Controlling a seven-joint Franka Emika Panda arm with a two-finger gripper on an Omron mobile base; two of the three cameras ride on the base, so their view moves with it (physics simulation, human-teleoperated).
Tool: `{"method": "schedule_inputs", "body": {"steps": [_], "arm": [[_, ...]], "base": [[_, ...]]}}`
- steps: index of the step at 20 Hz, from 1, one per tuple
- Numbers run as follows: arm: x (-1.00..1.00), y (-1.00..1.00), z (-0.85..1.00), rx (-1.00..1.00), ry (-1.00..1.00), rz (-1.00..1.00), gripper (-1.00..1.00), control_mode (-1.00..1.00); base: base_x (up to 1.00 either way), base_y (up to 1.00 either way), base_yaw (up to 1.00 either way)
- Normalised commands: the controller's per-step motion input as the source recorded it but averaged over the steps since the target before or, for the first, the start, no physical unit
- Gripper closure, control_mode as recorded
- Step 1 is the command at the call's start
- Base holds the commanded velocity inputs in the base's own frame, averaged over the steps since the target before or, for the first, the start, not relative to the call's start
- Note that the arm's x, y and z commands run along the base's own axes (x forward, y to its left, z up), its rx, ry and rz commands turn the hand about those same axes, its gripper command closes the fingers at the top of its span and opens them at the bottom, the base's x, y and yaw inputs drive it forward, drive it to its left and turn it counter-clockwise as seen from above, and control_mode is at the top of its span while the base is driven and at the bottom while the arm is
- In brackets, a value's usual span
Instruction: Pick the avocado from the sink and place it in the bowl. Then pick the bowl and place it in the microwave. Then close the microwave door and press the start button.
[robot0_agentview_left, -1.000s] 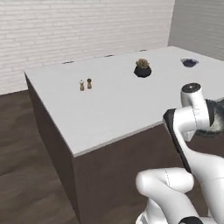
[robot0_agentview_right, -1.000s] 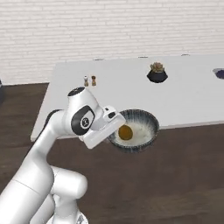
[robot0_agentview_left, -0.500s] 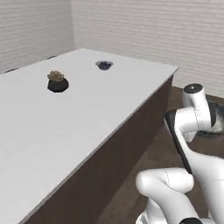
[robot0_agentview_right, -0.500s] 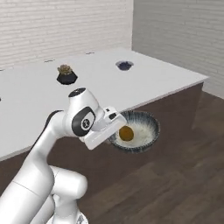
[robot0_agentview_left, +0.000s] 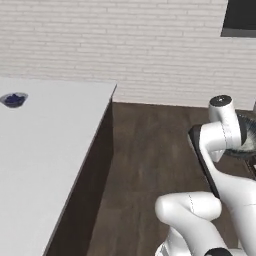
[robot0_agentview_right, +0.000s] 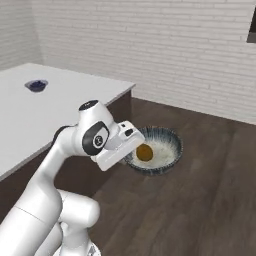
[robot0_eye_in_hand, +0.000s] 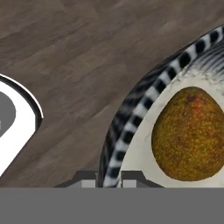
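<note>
My gripper (robot0_eye_in_hand: 108, 176) is shut on the rim of the grey ribbed bowl (robot0_eye_in_hand: 129, 129), and both fingertips pinch its striped edge at the bottom of the hand view. The golden-brown avocado (robot0_eye_in_hand: 190, 134) lies inside the bowl on its pale bottom. In the right base view the bowl (robot0_agentview_right: 167, 144) hangs in the air over the wooden floor in front of my hand (robot0_agentview_right: 118, 147), with the avocado (robot0_agentview_right: 144, 152) in it. In the left base view a sliver of the bowl (robot0_agentview_left: 248, 142) shows behind my arm. The sink and the microwave are out of view.
A white counter (robot0_agentview_left: 45, 150) stretches along the left, its corner (robot0_agentview_right: 131, 86) near the arm. A small dark-blue bowl (robot0_agentview_right: 37, 85) sits far back on it. Dark wood floor (robot0_agentview_right: 210, 190) runs to a white brick wall (robot0_agentview_left: 150, 45).
The whole picture has swung, so the base has turned. The counter has slid to the left and the plant pot is out of frame. The bowl with the avocado stays in my grip.
</note>
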Motion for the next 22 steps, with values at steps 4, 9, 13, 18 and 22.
{"method": "schedule_inputs", "body": {"steps": [4, 9, 13, 18, 22], "arm": [[0.00, 0.00, 0.00, 0.00, 0.00, 0.00, 1.00, 1.00], [0.00, 0.00, 0.00, 0.00, 0.00, 0.00, 1.00, 1.00], [0.00, 0.00, 0.00, 0.00, 0.00, 0.00, 1.00, 1.00], [0.00, 0.00, 0.00, 0.00, 0.00, 0.00, 1.00, 1.00], [0.00, 0.00, 0.00, 0.00, 0.00, 0.00, 1.00, 1.00]], "base": [[0.95, 0.00, -0.63], [1.00, 0.00, -0.59], [1.00, 0.00, -0.58], [0.98, 0.00, -0.59], [0.87, 0.32, -0.66]]}}
